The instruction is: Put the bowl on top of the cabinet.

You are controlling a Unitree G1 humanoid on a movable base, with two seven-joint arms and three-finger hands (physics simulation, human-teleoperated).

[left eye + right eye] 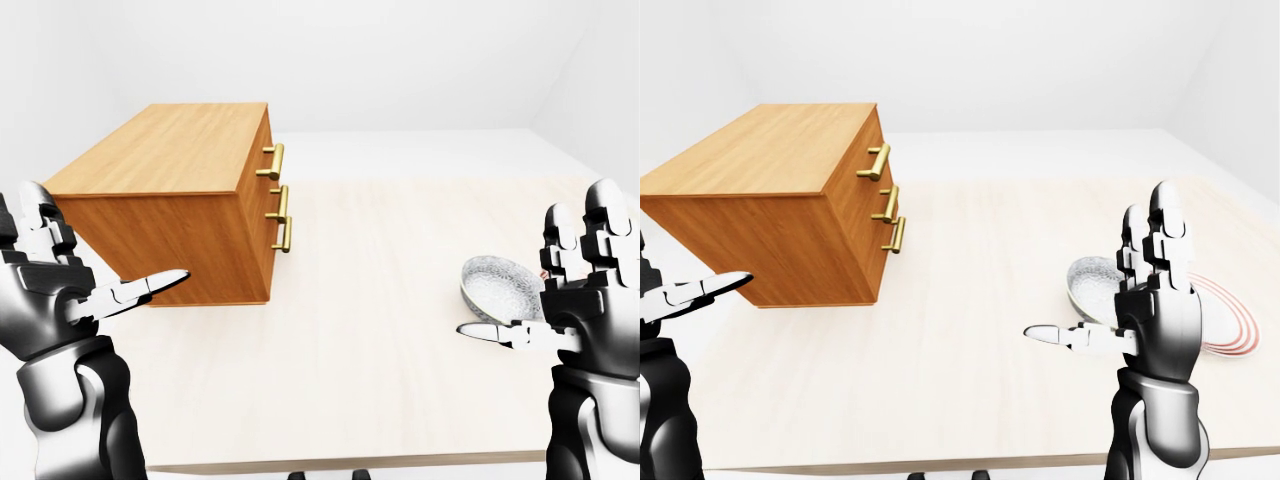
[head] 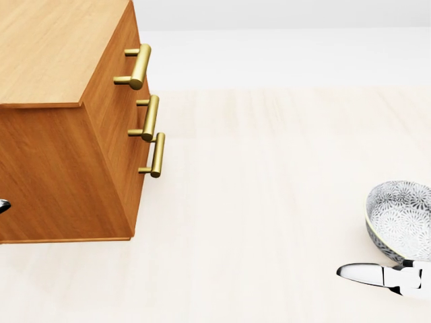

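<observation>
The grey patterned bowl (image 2: pixel 403 217) sits upright on the pale table at the right edge of the head view, cut off by the frame. The wooden cabinet (image 2: pixel 64 114) with three brass handles (image 2: pixel 149 118) stands at the left, its flat top bare. My right hand (image 1: pixel 1120 290) is raised open beside the bowl, nearer the camera and not touching it, thumb pointing left. In the left-eye view my left hand (image 1: pixel 95 265) is open at the lower left, thumb pointing at the cabinet's near side, holding nothing.
A white plate with red rings (image 1: pixel 1230 335) lies just right of the bowl, partly hidden by my right hand. The table's near edge (image 1: pixel 350 465) runs along the bottom of the left-eye view. White walls surround the table.
</observation>
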